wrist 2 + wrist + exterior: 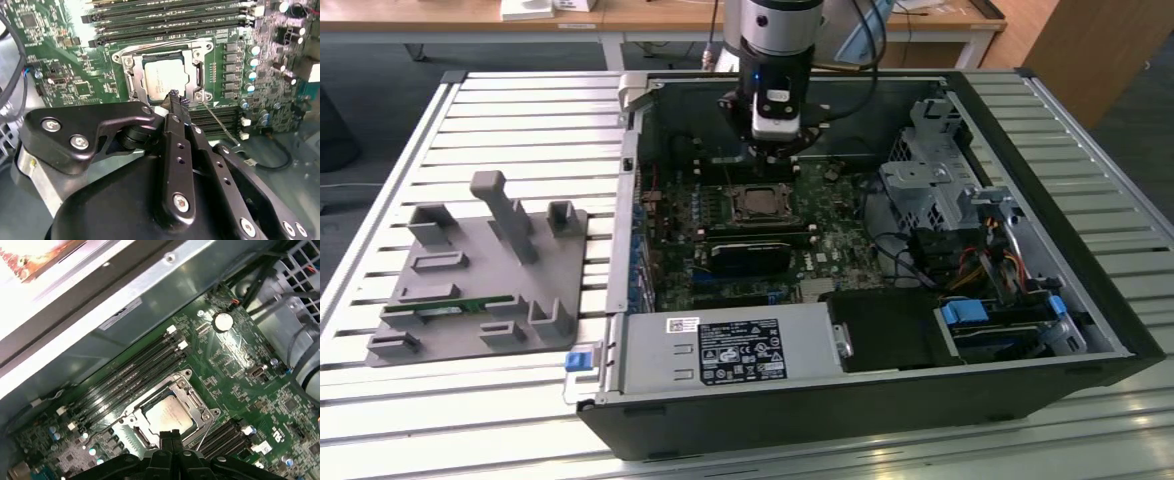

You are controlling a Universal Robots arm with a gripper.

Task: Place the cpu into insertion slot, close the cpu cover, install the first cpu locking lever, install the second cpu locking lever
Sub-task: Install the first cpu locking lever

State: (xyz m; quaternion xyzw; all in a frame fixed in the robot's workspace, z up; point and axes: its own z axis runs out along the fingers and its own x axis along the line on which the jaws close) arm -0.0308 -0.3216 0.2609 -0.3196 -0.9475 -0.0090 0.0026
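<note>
cpu (170, 415) sits within window of cpu cover (186, 389). Gripper (170, 433) fingertips pressed together at cpu's edge. Lever wire (206, 432) juts free beside cover.

My gripper (173, 98) looked matt black; the cpu (163, 79) wore a dull silvery metal top; cpu cover (167, 53) gleamed, bare steel.

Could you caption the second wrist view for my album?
Shut gripper at the cpu cover edge, the cpu seated in the insertion slot.
</note>
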